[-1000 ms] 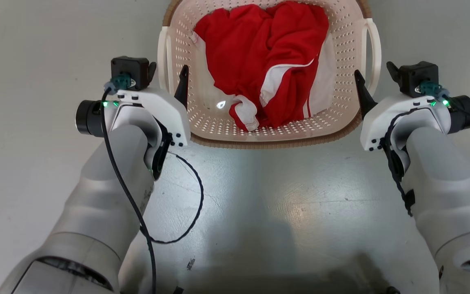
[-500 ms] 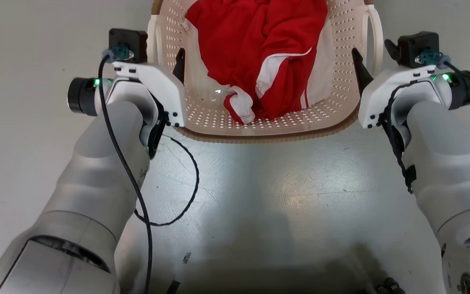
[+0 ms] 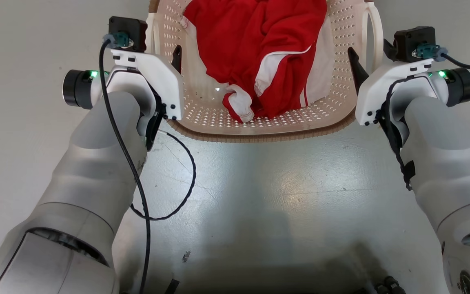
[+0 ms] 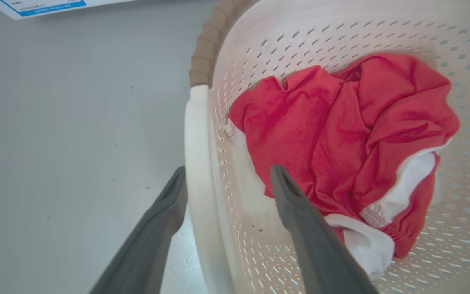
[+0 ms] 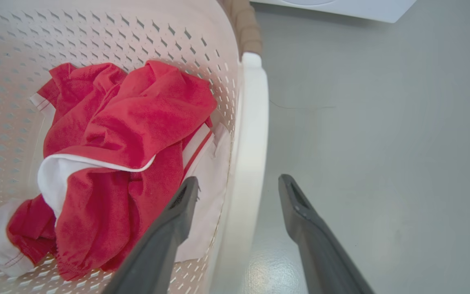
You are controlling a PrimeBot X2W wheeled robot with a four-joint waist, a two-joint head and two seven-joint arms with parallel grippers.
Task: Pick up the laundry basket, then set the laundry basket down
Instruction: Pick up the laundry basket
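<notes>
Smooth pale grey floor [image 3: 259,183], soft glare patch [image 3: 296,179] at centre, dark shadow [image 3: 267,261] along bottom edge, white blue-striped panel [image 4: 39,6] upper left, white appliance edge [image 5: 341,6] upper right

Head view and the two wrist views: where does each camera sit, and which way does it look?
Head view: on the robot's head, looking down at the cream-white perforated plastic laundry basket; pale forearms, left claw and right claw show.
Left wrist view: on the left wrist, looking along the left claw, which straddles the basket's white loop handle.
Right wrist view: on the right wrist, looking along the right claw, astride the opposite handle.
Shared: both wrist views show the crumpled red-and-white garment in the basket.
</notes>
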